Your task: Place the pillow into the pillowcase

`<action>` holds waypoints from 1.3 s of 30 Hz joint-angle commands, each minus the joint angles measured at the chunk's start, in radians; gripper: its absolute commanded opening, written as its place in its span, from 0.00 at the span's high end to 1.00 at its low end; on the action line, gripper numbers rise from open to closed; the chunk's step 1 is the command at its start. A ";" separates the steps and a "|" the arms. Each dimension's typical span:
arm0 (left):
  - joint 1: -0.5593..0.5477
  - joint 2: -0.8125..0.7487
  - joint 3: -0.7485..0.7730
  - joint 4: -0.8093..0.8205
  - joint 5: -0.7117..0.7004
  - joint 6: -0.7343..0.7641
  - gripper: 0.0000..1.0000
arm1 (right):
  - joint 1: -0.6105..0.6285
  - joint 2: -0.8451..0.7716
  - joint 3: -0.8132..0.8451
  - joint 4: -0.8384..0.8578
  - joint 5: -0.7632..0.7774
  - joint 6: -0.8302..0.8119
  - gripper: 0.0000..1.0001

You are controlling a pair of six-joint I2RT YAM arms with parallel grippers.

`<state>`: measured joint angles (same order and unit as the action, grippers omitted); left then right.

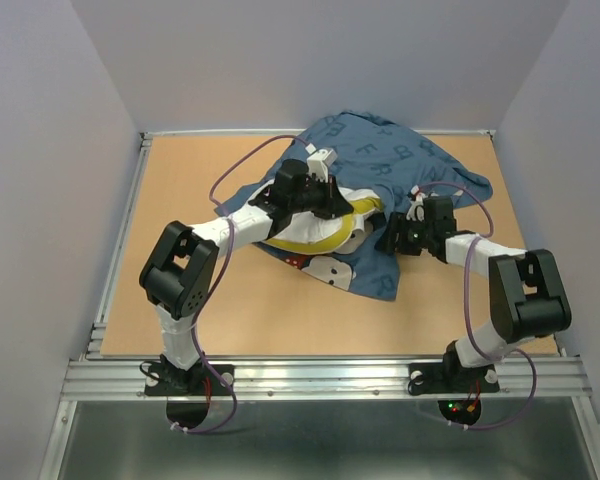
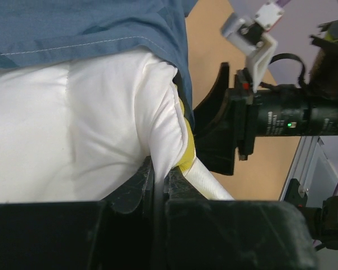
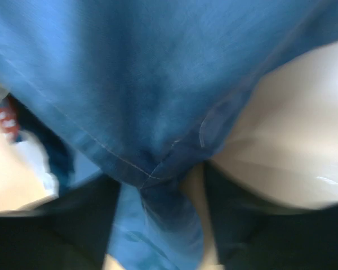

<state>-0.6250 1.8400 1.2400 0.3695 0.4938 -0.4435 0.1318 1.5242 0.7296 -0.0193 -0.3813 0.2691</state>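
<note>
Left gripper (image 2: 159, 177) pinches pillow (image 2: 67, 129) edge; pillow partly under pillowcase (image 3: 129, 73). Right gripper (image 3: 160, 197) straddles pillowcase hem, grip unclear. Risk: hem slips free, opening collapses, pillow only shoves pillowcase away.

Matt cloth pillowcase (image 1: 400, 160), smooth cloth pillow (image 2: 73, 129)

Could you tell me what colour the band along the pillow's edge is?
Yellow; the band shows best in the top external view.
</note>
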 commanded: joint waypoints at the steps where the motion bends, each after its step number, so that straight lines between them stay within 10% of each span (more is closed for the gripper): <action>1: 0.028 -0.058 0.096 0.144 0.070 -0.038 1.00 | 0.006 0.074 0.030 0.134 -0.270 0.108 0.52; 2: 0.030 -0.050 0.102 0.154 0.068 -0.043 1.00 | 0.020 0.065 0.036 0.137 -0.300 0.125 0.83; 4: 0.039 -0.036 0.127 0.190 0.066 -0.081 1.00 | 0.081 -0.031 0.062 0.145 -0.353 0.148 0.99; 12: 0.090 -0.042 0.386 0.189 0.019 -0.112 1.00 | 0.108 -0.331 0.248 0.055 -0.657 0.193 0.99; 18: -0.062 0.017 0.049 0.025 -0.131 0.090 1.00 | 0.108 -0.348 0.151 0.022 -0.671 0.154 0.99; 25: -0.010 0.262 0.128 0.069 -0.221 -0.049 1.00 | 0.108 -0.398 0.154 -0.047 -0.683 0.160 1.00; 35: 0.290 -0.098 0.527 -0.016 -0.225 -0.054 1.00 | 0.124 -0.181 0.397 -0.021 -0.689 0.094 0.99; 39: 0.233 -0.277 0.420 -0.073 -0.212 0.093 1.00 | 0.132 -0.188 0.406 0.040 -0.702 0.163 0.99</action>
<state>-0.3397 1.8149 1.6760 0.2333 0.3969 -0.4850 0.2462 1.3857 1.0874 -0.0692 -0.9756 0.3916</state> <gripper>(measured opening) 0.154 0.023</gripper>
